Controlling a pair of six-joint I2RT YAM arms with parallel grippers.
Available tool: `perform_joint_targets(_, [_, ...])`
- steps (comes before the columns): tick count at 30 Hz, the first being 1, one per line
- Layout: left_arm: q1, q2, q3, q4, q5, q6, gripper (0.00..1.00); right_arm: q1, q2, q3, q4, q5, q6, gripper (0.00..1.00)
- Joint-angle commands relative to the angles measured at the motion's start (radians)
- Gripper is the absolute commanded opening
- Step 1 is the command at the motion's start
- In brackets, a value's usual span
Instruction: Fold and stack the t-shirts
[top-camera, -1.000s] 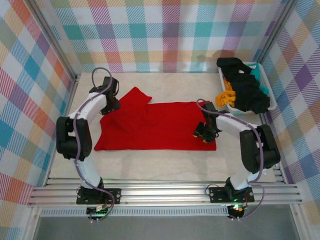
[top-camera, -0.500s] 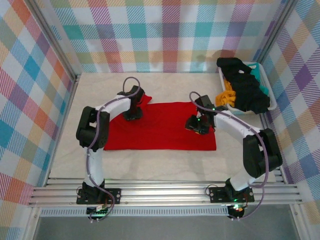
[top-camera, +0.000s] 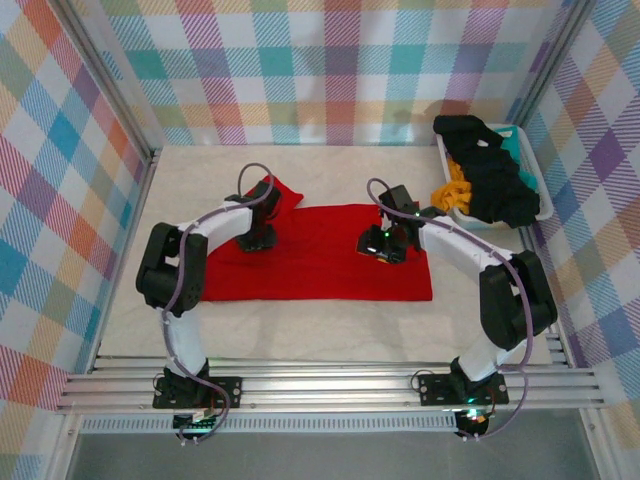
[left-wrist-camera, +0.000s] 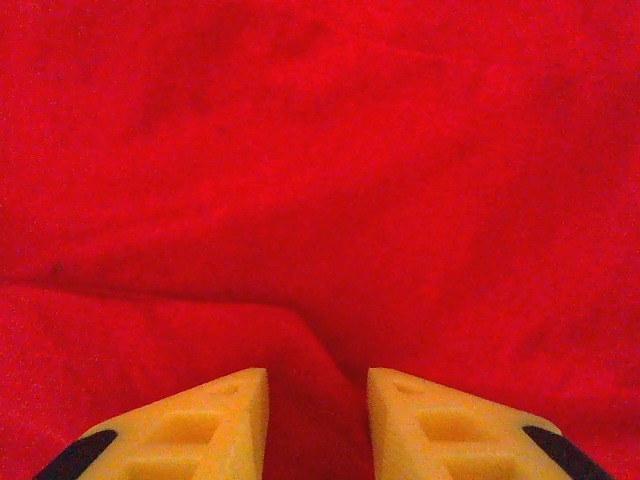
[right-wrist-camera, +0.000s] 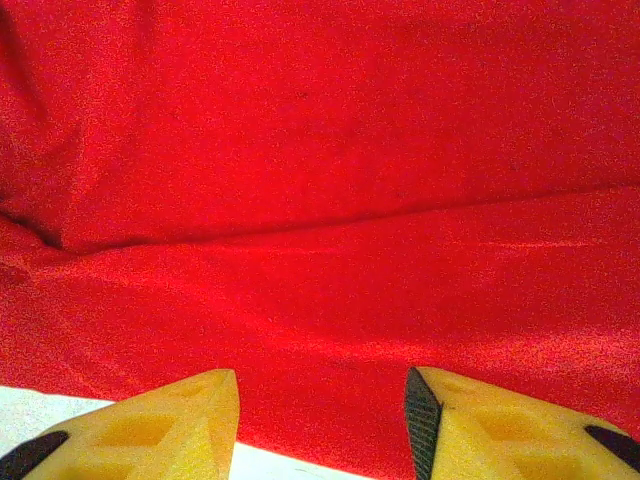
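A bright red t-shirt (top-camera: 320, 262) lies spread flat across the middle of the table, one sleeve (top-camera: 275, 192) sticking out at its far left. My left gripper (top-camera: 255, 238) is down on the shirt's left part. In the left wrist view its yellow fingers (left-wrist-camera: 225, 415) stand a narrow gap apart, open, and a raised fold of the red cloth (left-wrist-camera: 300, 340) runs into that gap. My right gripper (top-camera: 382, 248) hovers over the shirt's right part, open, with flat red cloth (right-wrist-camera: 320, 300) below its fingers (right-wrist-camera: 185, 425). A black t-shirt (top-camera: 495, 175) and an orange-yellow one (top-camera: 450, 190) are heaped in the basket.
The white-and-teal basket (top-camera: 545, 208) stands at the far right against the checked wall. Checked walls close in the table on three sides. Bare pale tabletop (top-camera: 300, 325) runs between the shirt and the metal rails at the near edge.
The left gripper swept right from the shirt's left edge onto its body. The right gripper moved from the near right corner up and leftward.
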Motion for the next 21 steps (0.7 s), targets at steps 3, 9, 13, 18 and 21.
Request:
perform_joint_targets(3, [0.001, -0.053, -0.053, 0.020, -0.026, -0.025, 0.32, 0.001, -0.006, -0.023, 0.002, -0.008, -0.001, 0.48])
perform_joint_targets(9, [-0.001, -0.057, -0.029, 0.000, -0.021, -0.039, 0.29, 0.002, -0.012, -0.035, 0.001, -0.004, 0.001, 0.48])
perform_joint_targets(13, [-0.004, -0.152, -0.085, -0.023, -0.035, -0.094, 0.30, 0.001, -0.021, -0.041, 0.001, 0.003, 0.000, 0.48])
perform_joint_targets(18, [0.001, -0.215, -0.163, -0.064, -0.042, -0.150, 0.29, 0.001, -0.022, -0.046, 0.004, 0.007, 0.005, 0.48])
perform_joint_targets(21, [0.030, -0.226, -0.139, -0.081, -0.037, -0.167, 0.29, 0.000, -0.025, -0.042, -0.007, 0.017, 0.000, 0.48])
